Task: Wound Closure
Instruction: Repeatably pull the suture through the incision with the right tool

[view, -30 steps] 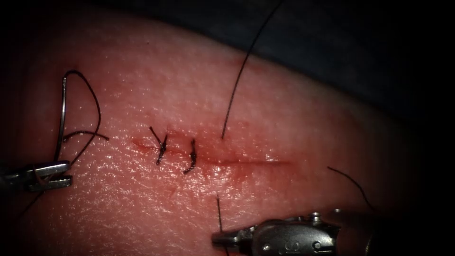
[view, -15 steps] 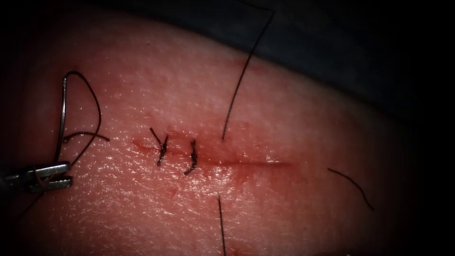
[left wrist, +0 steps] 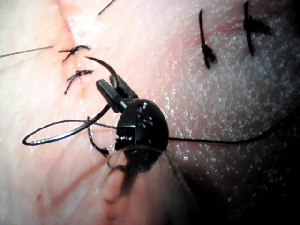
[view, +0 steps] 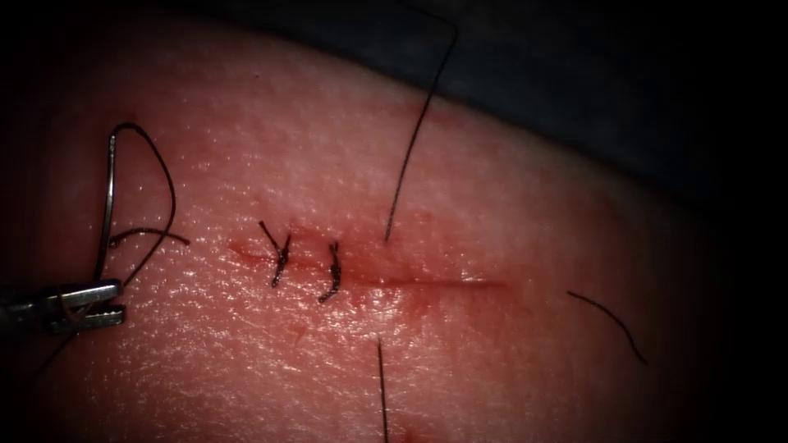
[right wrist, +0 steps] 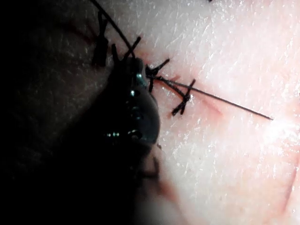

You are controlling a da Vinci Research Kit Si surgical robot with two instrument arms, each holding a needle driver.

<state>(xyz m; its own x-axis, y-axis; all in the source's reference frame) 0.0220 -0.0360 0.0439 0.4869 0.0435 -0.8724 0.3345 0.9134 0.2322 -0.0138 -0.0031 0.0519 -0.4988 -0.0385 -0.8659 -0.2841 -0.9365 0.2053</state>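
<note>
Right of the two dark knotted stitches [view: 305, 261], the pink tissue [view: 509, 221] along the red cut [view: 435, 283] lies open, crossed by thin black thread [view: 414, 139]; the left claw [view: 82, 305] with its curved steel needle [view: 107, 205] crowds the left edge.

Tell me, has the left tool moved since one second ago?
No. The left tool holds the needle at the same place, left of the two stitches on the cut.

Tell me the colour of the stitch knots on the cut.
Black stitch knots, clearest in the endoscope view.
</note>
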